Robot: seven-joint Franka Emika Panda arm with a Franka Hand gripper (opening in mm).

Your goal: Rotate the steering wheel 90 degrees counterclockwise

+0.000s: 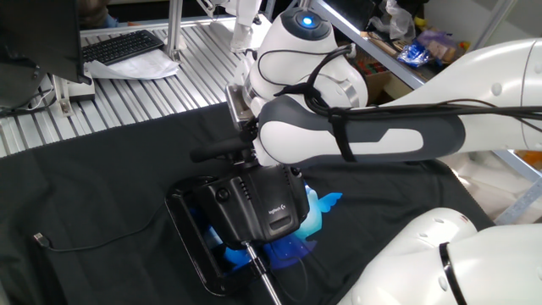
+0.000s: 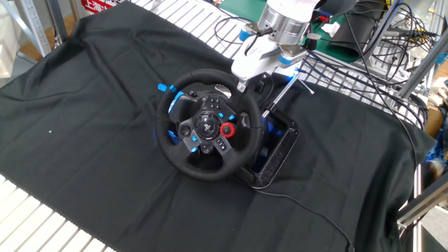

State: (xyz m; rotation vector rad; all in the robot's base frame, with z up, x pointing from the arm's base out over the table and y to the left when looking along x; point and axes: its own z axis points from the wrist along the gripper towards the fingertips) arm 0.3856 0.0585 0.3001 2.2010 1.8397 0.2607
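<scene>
The steering wheel [image 2: 168, 136] stands facing the other fixed view, a black rim with a small bright-blue band [image 2: 163, 87] at its upper left and a red knob on the hub. In one fixed view it shows edge-on as a thin dark bar [image 1: 222, 151]. My gripper [image 2: 243, 81] comes down from above with its white fingers [image 2: 240, 70] at the rim's upper right, touching it. I cannot tell whether they clamp the rim. In one fixed view my arm hides the gripper.
The boxy black housing with a white logo [image 1: 267, 203] sits behind the wheel, on a flat black rectangular frame [image 1: 190, 246] over a black cloth. A thin cable [image 1: 85, 246] lies on the cloth. My big white arm link [image 1: 364, 135] hangs over the housing. A keyboard [image 1: 123, 47] lies far back.
</scene>
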